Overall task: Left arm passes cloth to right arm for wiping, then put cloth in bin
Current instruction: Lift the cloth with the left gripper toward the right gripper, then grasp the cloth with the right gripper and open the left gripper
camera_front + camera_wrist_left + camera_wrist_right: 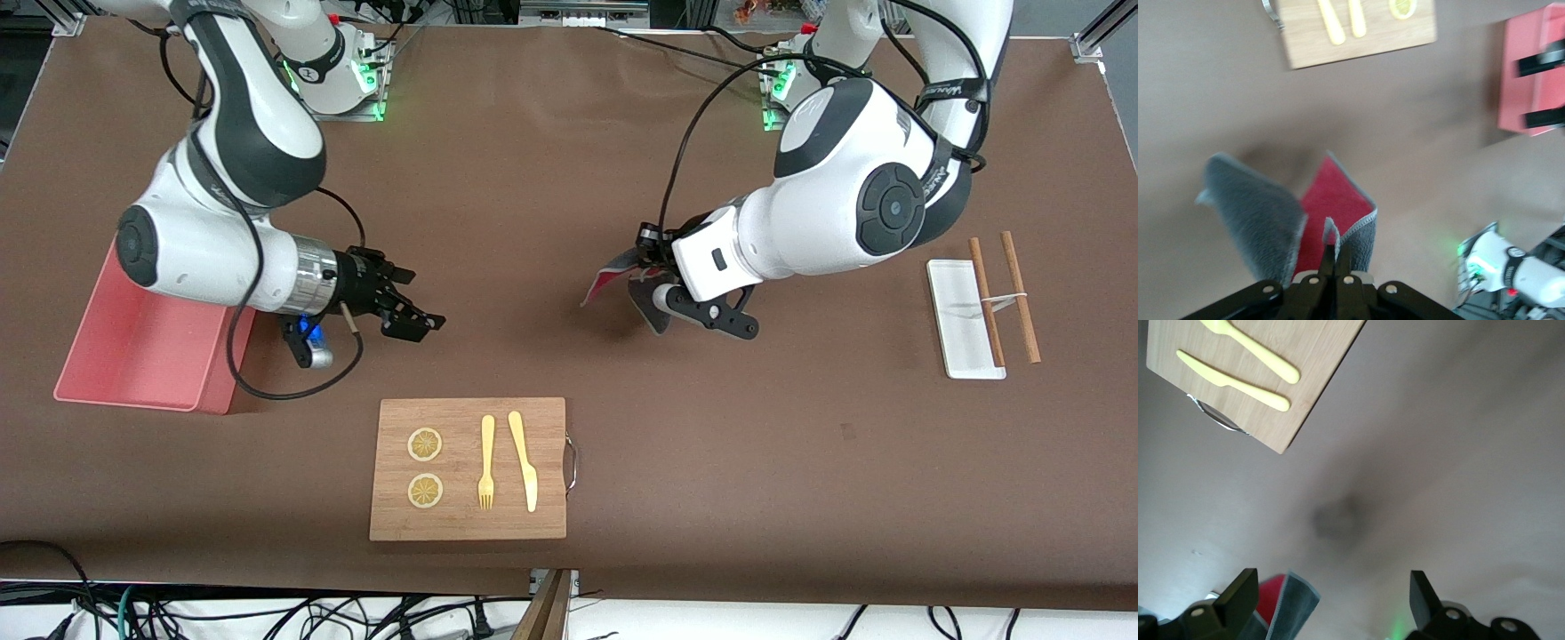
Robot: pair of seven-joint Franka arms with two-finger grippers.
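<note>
Nearest the table's front edge lies a rectangular wooden cutting board bearing a yellow plastic fork and knife. Above mid-table, the left gripper, arm held high, is clamped on the grey-and-crimson cloth, held aloft. Facing it, the right gripper hovers with fingers spread, beside the pink rectangular plastic bin at that arm's end.

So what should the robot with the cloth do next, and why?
Probably carry the cloth closer to the right gripper. The left gripper is shut on it, up over the bare table, while the right gripper hangs open with a gap between them, too far apart for a handover.
</note>
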